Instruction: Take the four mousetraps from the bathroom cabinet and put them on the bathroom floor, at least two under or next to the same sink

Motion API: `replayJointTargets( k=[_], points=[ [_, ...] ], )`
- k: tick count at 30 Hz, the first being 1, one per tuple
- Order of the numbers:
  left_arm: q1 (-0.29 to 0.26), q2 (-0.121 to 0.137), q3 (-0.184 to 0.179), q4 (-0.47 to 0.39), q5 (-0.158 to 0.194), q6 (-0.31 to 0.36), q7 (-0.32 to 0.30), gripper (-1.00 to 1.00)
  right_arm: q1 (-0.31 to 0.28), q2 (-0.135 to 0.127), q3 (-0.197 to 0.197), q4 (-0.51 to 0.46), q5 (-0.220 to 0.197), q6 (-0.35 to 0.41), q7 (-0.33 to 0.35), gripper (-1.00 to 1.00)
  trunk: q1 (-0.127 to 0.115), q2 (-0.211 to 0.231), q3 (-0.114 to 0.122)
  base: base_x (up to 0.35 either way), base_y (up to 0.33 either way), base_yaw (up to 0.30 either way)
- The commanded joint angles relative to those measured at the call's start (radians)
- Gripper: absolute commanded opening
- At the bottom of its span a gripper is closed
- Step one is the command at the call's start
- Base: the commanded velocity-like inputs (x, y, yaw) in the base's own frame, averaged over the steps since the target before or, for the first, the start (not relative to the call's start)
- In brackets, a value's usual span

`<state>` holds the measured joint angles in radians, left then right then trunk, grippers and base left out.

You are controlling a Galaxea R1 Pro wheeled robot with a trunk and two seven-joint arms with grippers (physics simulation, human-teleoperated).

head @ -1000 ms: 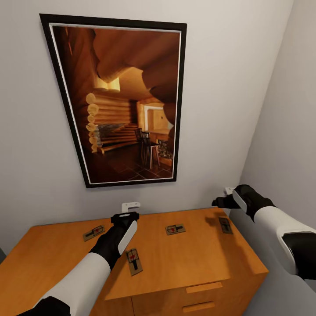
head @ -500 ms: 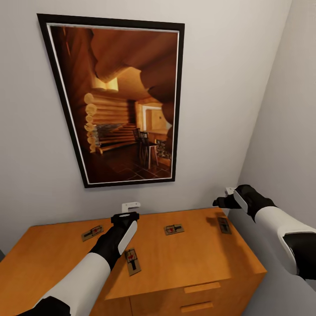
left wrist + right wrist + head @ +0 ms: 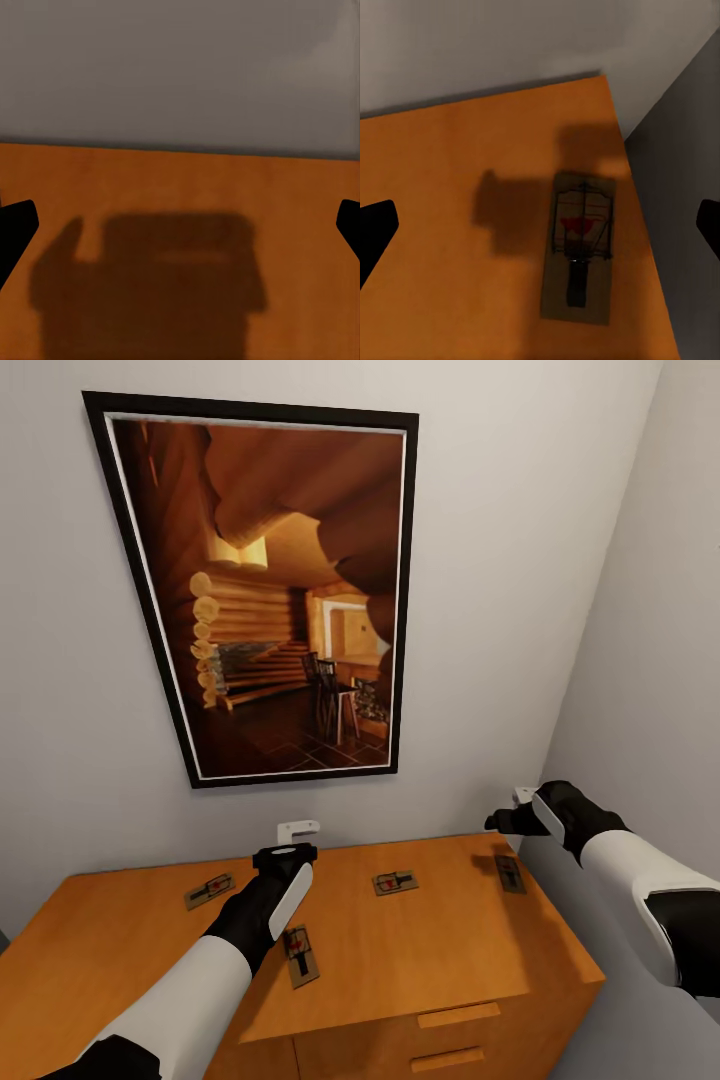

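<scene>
The right gripper (image 3: 505, 818) hangs above the far right corner of the cabinet (image 3: 400, 960) in the head view, its fingers too dark there to judge, and directly under it lies one mousetrap (image 3: 510, 873); the left gripper (image 3: 284, 854) hovers over the middle of the top, with a second trap (image 3: 301, 956) nearer the camera beside the forearm, a third (image 3: 396, 882) off to its right and a fourth (image 3: 209, 890) off to its left. Against the pictures from a second ago the whole scene has slid only slightly, so the camera moved while both arms stayed put and no trap was lifted; all four remain to be carried to the floor. In the left wrist view the fingertips (image 3: 15, 229) stand wide apart over bare wood, released. In the right wrist view the spread, empty fingertips (image 3: 376, 223) frame the corner trap (image 3: 578, 247), lying flat below and between them
</scene>
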<state>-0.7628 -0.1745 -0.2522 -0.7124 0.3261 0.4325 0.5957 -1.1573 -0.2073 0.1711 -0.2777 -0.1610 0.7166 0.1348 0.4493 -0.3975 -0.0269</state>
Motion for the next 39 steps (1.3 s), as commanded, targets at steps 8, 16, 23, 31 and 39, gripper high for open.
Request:
replayJointTargets(
  k=[8, 16, 23, 31, 39],
  points=[
    [-0.001, 0.000, -0.002, -0.001, 0.007, 0.003, 0.008, 1.00, -0.001, -0.001, 0.009, -0.001, -0.008, 0.004, 0.000, 1.00, 0.001, -0.002, -0.002, 0.000, 0.000, 0.000],
    [-0.001, 0.000, -0.002, -0.001, 0.007, 0.003, 0.008, 1.00, -0.001, -0.001, 0.008, -0.001, -0.008, 0.004, 0.000, 1.00, 0.001, -0.002, -0.002, 0.000, 0.000, 0.000],
    [-0.001, 0.000, -0.003, -0.001, 0.007, 0.003, 0.008, 1.00, -0.001, -0.001, 0.009, -0.001, -0.008, 0.004, 0.000, 1.00, 0.001, -0.002, -0.002, 0.000, 0.000, 0.000],
    [-0.001, 0.000, -0.002, -0.001, 0.006, 0.003, 0.009, 1.00, -0.001, -0.001, 0.008, -0.001, -0.008, 0.000, 0.000, 1.00, 0.001, -0.002, -0.002, 0.000, 0.000, 0.000],
    [-0.001, 0.000, -0.001, -0.001, 0.006, 0.003, 0.009, 1.00, -0.001, -0.002, 0.008, -0.001, -0.008, 0.000, -0.001, 1.00, 0.001, -0.002, -0.002, 0.000, 0.000, 0.000]
  ],
)
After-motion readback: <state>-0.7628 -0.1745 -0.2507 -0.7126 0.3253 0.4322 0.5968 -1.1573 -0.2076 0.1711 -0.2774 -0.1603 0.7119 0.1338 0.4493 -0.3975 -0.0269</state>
